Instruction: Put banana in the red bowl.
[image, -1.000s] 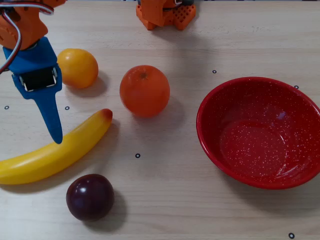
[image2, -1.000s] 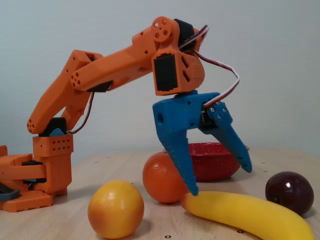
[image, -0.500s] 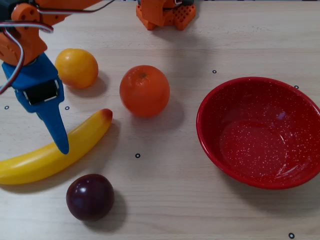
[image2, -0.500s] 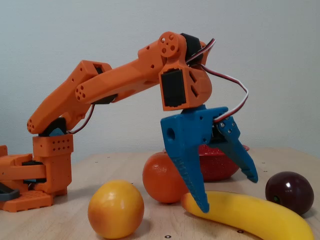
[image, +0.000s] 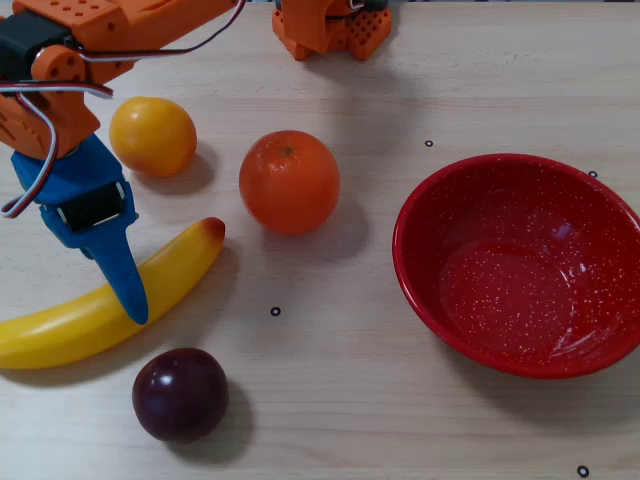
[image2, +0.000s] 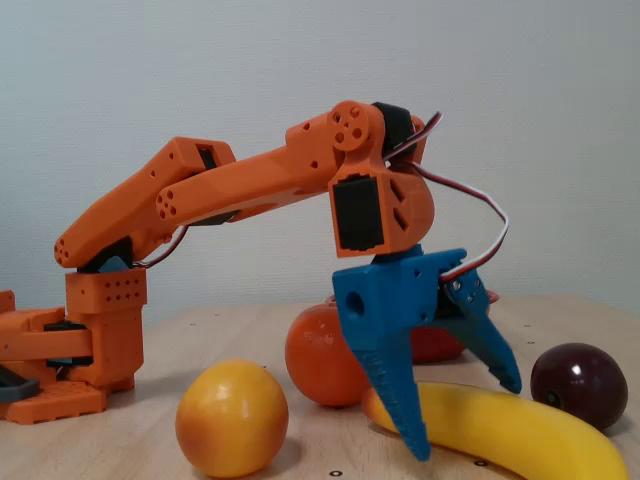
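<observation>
Banana (image: 95, 315), only one, is lying on the counter (image: 340, 400) at the overhead view's left, well apart from the one red bowl (image: 520, 262). The blue gripper (image2: 465, 415) is standing open astride it. Three round fruits are lying around: one yellow-orange fruit (image: 152, 136), one orange (image: 289, 182), one dark plum (image: 180, 394).

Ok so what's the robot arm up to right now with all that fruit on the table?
The arm's blue claw is open and lowered over the banana, fingers straddling it, not yet closed. The banana lies on the table, and the red bowl sits empty to the right in the overhead view. The orange lies between them.
</observation>
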